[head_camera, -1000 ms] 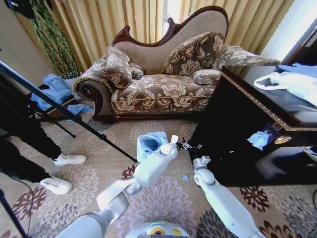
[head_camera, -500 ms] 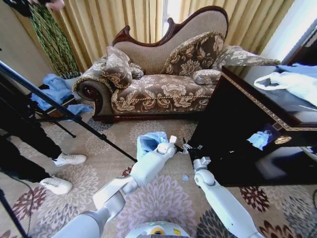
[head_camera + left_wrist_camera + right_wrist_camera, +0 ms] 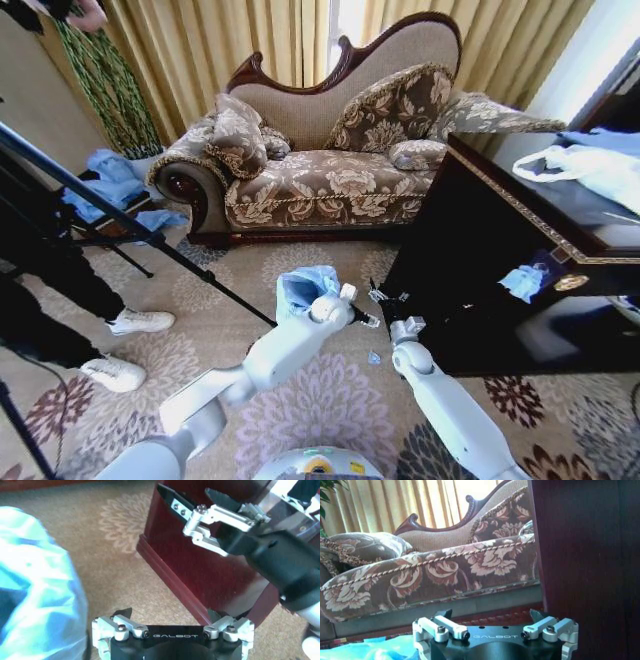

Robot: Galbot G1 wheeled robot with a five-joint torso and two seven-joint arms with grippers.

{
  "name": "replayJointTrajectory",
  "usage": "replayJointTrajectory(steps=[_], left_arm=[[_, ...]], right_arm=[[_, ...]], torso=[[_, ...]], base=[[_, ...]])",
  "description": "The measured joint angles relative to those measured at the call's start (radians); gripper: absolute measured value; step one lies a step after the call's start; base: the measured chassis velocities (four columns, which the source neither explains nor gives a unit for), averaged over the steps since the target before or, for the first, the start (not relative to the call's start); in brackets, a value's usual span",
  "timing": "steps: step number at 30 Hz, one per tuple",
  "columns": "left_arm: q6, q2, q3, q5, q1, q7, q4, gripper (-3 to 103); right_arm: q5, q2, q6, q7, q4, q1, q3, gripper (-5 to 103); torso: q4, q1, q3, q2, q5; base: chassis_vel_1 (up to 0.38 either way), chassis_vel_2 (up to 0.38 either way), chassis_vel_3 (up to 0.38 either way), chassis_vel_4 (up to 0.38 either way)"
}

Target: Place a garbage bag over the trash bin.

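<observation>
The light-blue garbage bag (image 3: 303,287) stands bunched on the carpet in front of the sofa; it also shows in the left wrist view (image 3: 35,592) and the right wrist view (image 3: 365,648). The trash bin is hidden under it. My left gripper (image 3: 364,320) hovers just right of the bag, open and holding nothing (image 3: 170,613). My right gripper (image 3: 385,298) sits close beside it against the dark cabinet, also open and holding nothing (image 3: 490,613); the left wrist view shows it with its jaws apart (image 3: 192,495).
A dark wooden cabinet (image 3: 480,260) stands right of the grippers, with a white bag (image 3: 590,165) on top. The patterned sofa (image 3: 330,180) is behind. A tripod leg (image 3: 140,235) and a person's white shoes (image 3: 125,345) are on the left. A small blue scrap (image 3: 373,356) lies on the carpet.
My left arm has drawn back toward me, carrying its gripper slightly away from the bag. The right arm and the bag have stayed put.
</observation>
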Motion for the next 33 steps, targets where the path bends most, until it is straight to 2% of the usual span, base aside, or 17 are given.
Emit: replayJointTrajectory(steps=[3, 4, 6, 7, 8, 10, 11, 13, 16, 20, 21, 22, 24, 27, 28, 30, 33], left_arm=[[-0.001, 0.056, -0.004, -0.047, 0.023, -0.085, -0.129, 100], [-0.001, 0.056, -0.004, -0.047, 0.023, -0.085, -0.129, 100], [-0.002, 0.099, -0.02, -0.074, 0.043, -0.134, -0.239, 100], [-0.002, 0.13, -0.037, -0.125, 0.055, -0.184, -0.321, 100], [-0.002, 0.13, -0.037, -0.125, 0.055, -0.184, -0.321, 100], [-0.003, 0.185, -0.077, -0.234, 0.077, -0.298, -0.45, 100], [-0.003, 0.185, -0.077, -0.234, 0.077, -0.298, -0.45, 100], [-0.004, 0.255, -0.124, -0.299, 0.102, -0.377, -0.532, 100], [-0.005, 0.312, -0.175, -0.306, 0.134, -0.404, -0.558, 100], [-0.009, 0.376, -0.303, -0.205, 0.218, -0.406, -0.545, 100], [-0.023, 0.384, -0.339, -0.154, 0.244, -0.395, -0.528, 100], [-0.071, 0.388, -0.394, -0.044, 0.282, -0.352, -0.491, 100], [-0.084, 0.388, -0.415, -0.008, 0.295, -0.337, -0.477, 100], [-0.174, 0.39, -0.514, 0.126, 0.354, -0.222, -0.409, 100], [-0.174, 0.39, -0.514, 0.126, 0.354, -0.222, -0.409, 100], [-0.255, 0.4, -0.548, 0.222, 0.372, -0.09, -0.346, 100], [-0.463, 0.406, -0.556, 0.308, 0.346, 0.209, -0.166, 100]], right_arm=[[0.007, -0.006, -0.001, -0.004, 0.016, 0.0, 0.005, 100], [0.007, -0.006, -0.001, -0.004, 0.016, 0.0, 0.005, 100], [0.012, -0.015, -0.003, -0.004, 0.031, -0.002, 0.008, 100], [0.016, -0.022, -0.005, -0.004, 0.048, -0.006, 0.009, 100], [0.016, -0.022, -0.005, -0.004, 0.048, -0.006, 0.009, 100], [0.025, -0.03, -0.008, -0.003, 0.071, -0.013, 0.012, 100], [0.025, -0.03, -0.008, -0.003, 0.071, -0.013, 0.012, 100], [0.028, -0.032, -0.008, -0.003, 0.085, -0.021, 0.018, 100], [0.03, -0.03, -0.008, -0.001, 0.091, -0.026, 0.023, 100], [0.03, -0.026, -0.005, -0.002, 0.104, -0.041, 0.039, 100], [0.03, -0.025, -0.004, -0.002, 0.106, -0.046, 0.046, 100], [0.028, -0.021, 0.002, -0.005, 0.106, -0.056, 0.06, 100], [0.028, -0.02, 0.003, -0.005, 0.106, -0.058, 0.065, 100], [0.025, -0.015, 0.011, -0.008, 0.102, -0.072, 0.084, 100], [0.025, -0.015, 0.011, -0.008, 0.102, -0.072, 0.084, 100], [0.024, -0.013, 0.014, -0.008, 0.098, -0.075, 0.09, 100], [0.021, -0.01, 0.018, -0.007, 0.097, -0.08, 0.094, 100]], torso=[[-0.0003, 0.0, 0.0, 0.0, -0.0002], [-0.0003, 0.0, 0.0, 0.0, -0.0002], [-0.0003, 0.0, 0.0, 0.0, 0.0], [-0.0003, 0.0, 0.0, 0.0, -0.0003], [-0.0003, 0.0, 0.0, 0.0, -0.0003], [-0.0002, 0.0, 0.0, 0.0, -0.0002], [-0.0002, 0.0, 0.0, 0.0, -0.0002], [-0.0004, 0.0, 0.0, 0.0, -0.0001], [-0.0003, 0.0, 0.0, 0.0, -0.0002], [0.0, 0.0, 0.0, 0.0, 0.0], [0.0002, 0.0, 0.0, 0.0, -0.0002], [-0.0001, 0.0, 0.0, 0.0, -0.0005], [-0.0003, 0.0, 0.0, 0.0, -0.0004], [-0.0003, 0.0, 0.0, 0.0, -0.0002], [-0.0003, 0.0, 0.0, 0.0, -0.0002], [-0.0002, 0.0, 0.0, 0.0, -0.0002], [-0.0001, 0.0, 0.0, 0.0, -0.0006]], base=[[0.0, 0.0, 0.0, 0.0], [0.0, 0.0, 0.0, 0.0], [0.0, 0.0, 0.0, 0.0], [0.0, 0.0, 0.0, 0.0], [0.0, 0.0, 0.0, 0.0], [0.0, 0.0, 0.0, 0.0], [0.0, 0.0, 0.0, 0.0], [0.0, 0.0, 0.0, 0.0], [0.0, 0.0, 0.0, 0.0], [0.0, 0.0, 0.0, 0.0], [0.0, 0.0, 0.0, 0.0], [0.0, 0.0, 0.0, 0.0], [0.0, 0.0, 0.0, 0.0], [0.0, 0.0, 0.0, 0.0], [0.0, 0.0, 0.0, 0.0], [0.0, 0.0, 0.0, 0.0], [0.0, 0.0, 0.0, 0.0]])
